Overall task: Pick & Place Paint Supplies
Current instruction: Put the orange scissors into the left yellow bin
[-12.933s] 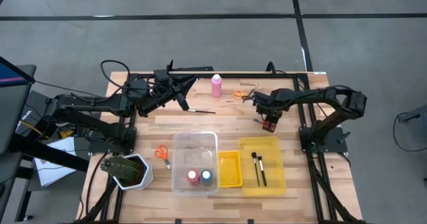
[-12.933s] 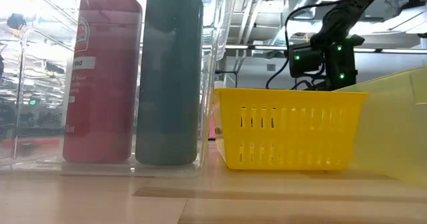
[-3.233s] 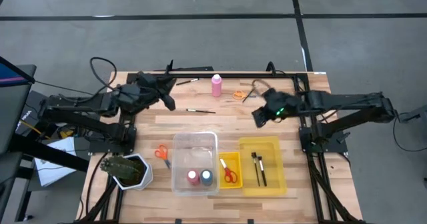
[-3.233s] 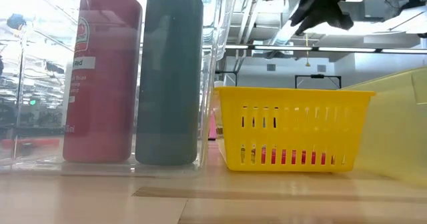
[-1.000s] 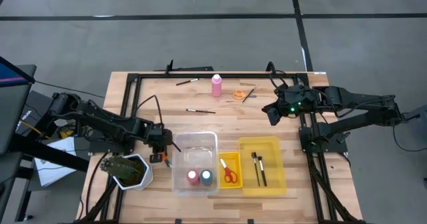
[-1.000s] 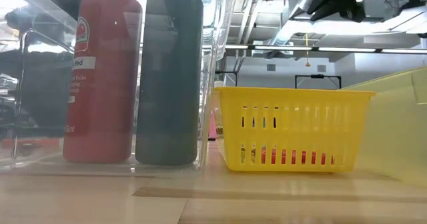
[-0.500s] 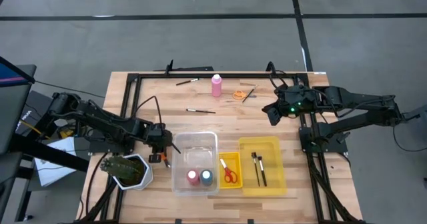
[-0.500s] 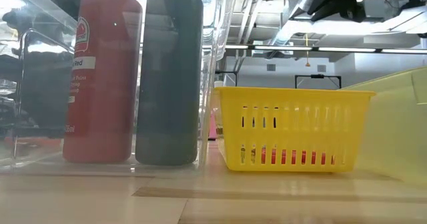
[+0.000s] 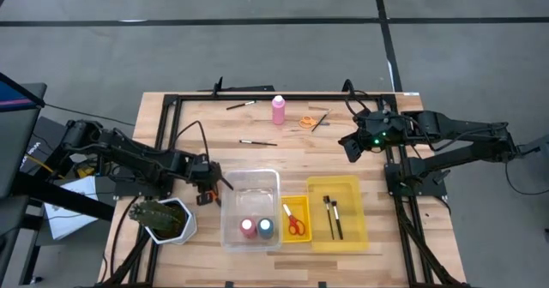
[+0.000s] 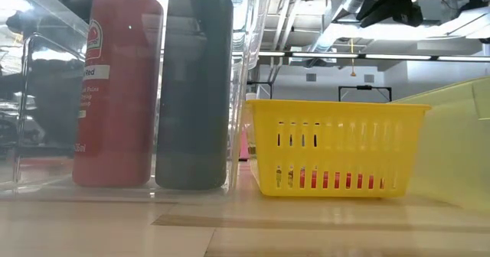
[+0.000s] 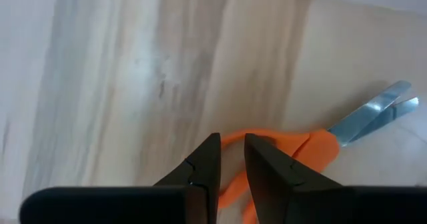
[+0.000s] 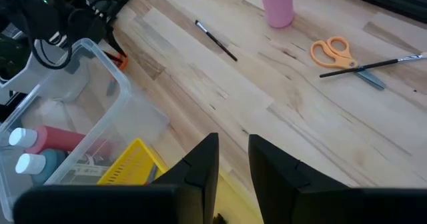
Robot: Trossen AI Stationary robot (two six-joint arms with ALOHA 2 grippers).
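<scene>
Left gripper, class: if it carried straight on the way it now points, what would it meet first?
The left gripper would likely meet the orange scissors, whose handle loop lies right at its fingertips on the wooden table; contact is unclear.

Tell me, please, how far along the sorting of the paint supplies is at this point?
Done: red bottle and blue bottle in the clear bin, red scissors in the yellow basket, two brushes binned. In hand: left pincer closed on orange scissors. Left: pink bottle, far scissors, loose brushes.
</scene>
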